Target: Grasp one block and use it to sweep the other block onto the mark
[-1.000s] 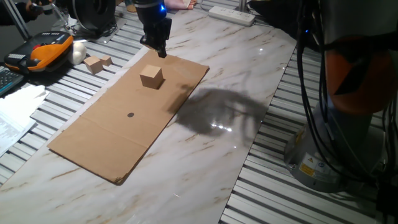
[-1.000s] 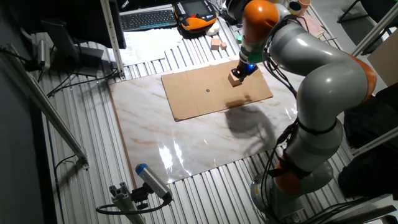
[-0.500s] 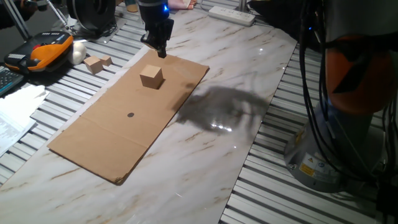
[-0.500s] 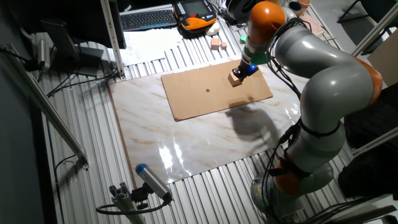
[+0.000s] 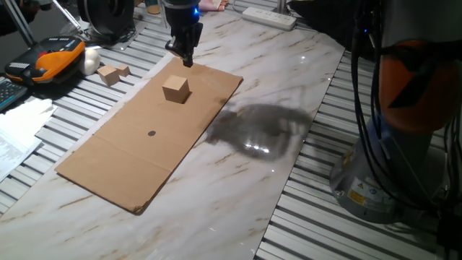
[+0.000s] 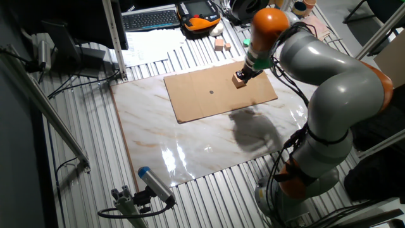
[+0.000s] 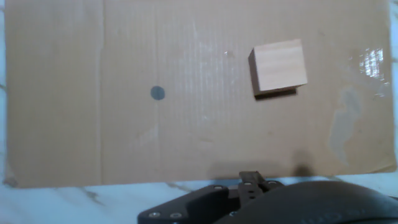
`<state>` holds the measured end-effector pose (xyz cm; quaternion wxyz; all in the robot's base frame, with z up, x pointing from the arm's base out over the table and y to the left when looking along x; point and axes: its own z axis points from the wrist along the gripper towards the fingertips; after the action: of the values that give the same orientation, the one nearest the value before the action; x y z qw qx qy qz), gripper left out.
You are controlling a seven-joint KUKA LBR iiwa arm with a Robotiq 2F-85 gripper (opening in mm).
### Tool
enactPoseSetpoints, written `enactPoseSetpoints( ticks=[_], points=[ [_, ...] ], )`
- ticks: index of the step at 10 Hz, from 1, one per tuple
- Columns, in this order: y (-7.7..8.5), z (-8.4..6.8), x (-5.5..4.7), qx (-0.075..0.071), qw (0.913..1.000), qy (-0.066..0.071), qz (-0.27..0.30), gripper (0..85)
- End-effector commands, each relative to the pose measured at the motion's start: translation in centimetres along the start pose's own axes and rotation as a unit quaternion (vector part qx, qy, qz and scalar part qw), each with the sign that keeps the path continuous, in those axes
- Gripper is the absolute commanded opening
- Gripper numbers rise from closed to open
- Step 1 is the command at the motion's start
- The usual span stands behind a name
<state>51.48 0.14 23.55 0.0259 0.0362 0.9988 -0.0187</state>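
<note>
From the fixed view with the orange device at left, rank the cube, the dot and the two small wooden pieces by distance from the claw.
1. Cube, just below the claw.
2. Small wooden pieces, left, off the cardboard.
3. Dot, mid-cardboard.

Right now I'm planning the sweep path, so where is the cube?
The cube sits on the cardboard near its far end in one fixed view, apart from the dot and just in front of the hand.
</note>
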Motion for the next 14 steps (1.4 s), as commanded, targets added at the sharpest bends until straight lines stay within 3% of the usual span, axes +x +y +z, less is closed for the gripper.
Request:
enactPoseSetpoints(
  ticks=[1,2,3,5,6,8,9,10,11,12,13,14],
  points=[
    [-0.1,0.0,0.0,0.000,1.0000,0.000,0.008,0.0],
    [-0.1,0.0,0.0,0.001,0.9999,0.005,0.011,0.0],
    [-0.4,0.0,-0.9,0.000,0.9999,0.009,0.011,0.0],
    [-1.5,0.0,-4.0,-0.004,0.9998,0.017,0.001,0.0],
    [-1.9,0.0,-5.1,-0.002,0.9997,0.024,-0.002,0.0],
    [-2.2,1.1,-6.7,0.012,0.9996,0.020,-0.014,0.0],
    [-2.2,1.8,-7.3,0.021,0.9991,0.034,-0.015,0.0],
    [-2.2,2.3,-7.7,0.016,0.9992,0.036,-0.012,17.0],
    [-2.3,2.8,-8.0,0.017,0.9991,0.036,-0.012,17.0],
    [-2.4,3.2,-8.1,0.017,0.9991,0.037,-0.013,34.0],
    [-2.6,3.6,-8.2,0.017,0.9992,0.036,-0.010,34.0],
    [-2.8,3.8,-8.3,0.024,0.9986,0.045,-0.009,51.0]
  ],
)
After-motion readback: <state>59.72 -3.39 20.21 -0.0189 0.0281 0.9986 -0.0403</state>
